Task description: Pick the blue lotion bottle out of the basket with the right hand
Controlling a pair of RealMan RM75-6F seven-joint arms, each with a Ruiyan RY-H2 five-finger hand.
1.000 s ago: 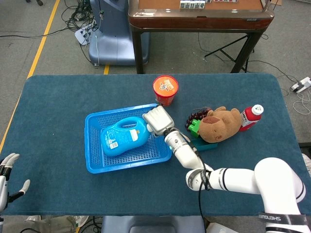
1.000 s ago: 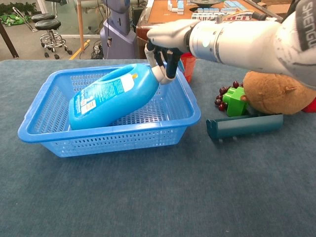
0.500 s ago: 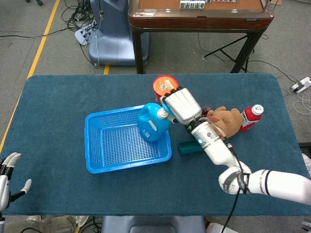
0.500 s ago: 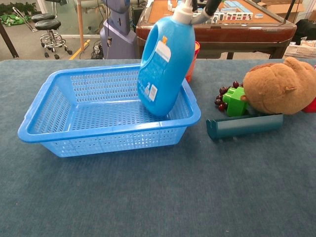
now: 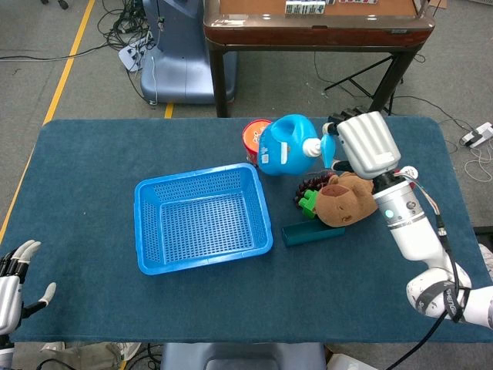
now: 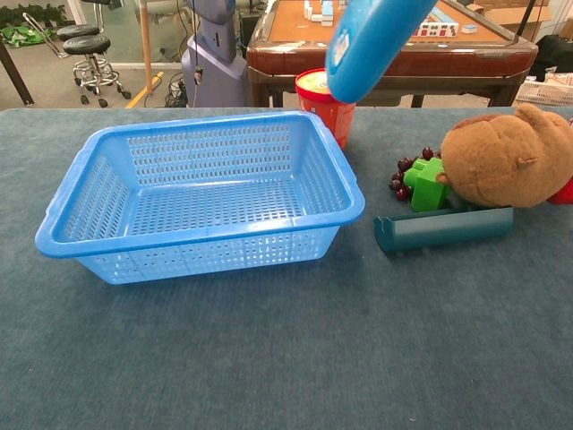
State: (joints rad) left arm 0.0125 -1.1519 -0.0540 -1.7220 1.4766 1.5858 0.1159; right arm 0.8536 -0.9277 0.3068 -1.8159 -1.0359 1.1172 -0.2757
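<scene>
The blue lotion bottle (image 5: 286,145) hangs in the air to the right of and beyond the blue basket (image 5: 151,231), over the orange cup. My right hand (image 5: 363,143) grips it by its blue top. In the chest view only the bottle's lower body (image 6: 369,40) shows at the top edge, above the basket (image 6: 67,235), which holds nothing. My left hand (image 5: 15,281) hovers at the table's near left corner with fingers spread, holding nothing.
An orange cup (image 5: 251,137) stands behind the basket's far right corner. A brown plush toy (image 5: 348,199), a green block (image 5: 309,203), dark grapes (image 5: 306,186), a teal tray piece (image 5: 312,232) and a red bottle (image 5: 397,185) lie to the basket's right.
My right hand has lifted the bottle out of the basket and carried it up and to the right, clear of the rim. The basket stays put, and the left hand barely moves.
</scene>
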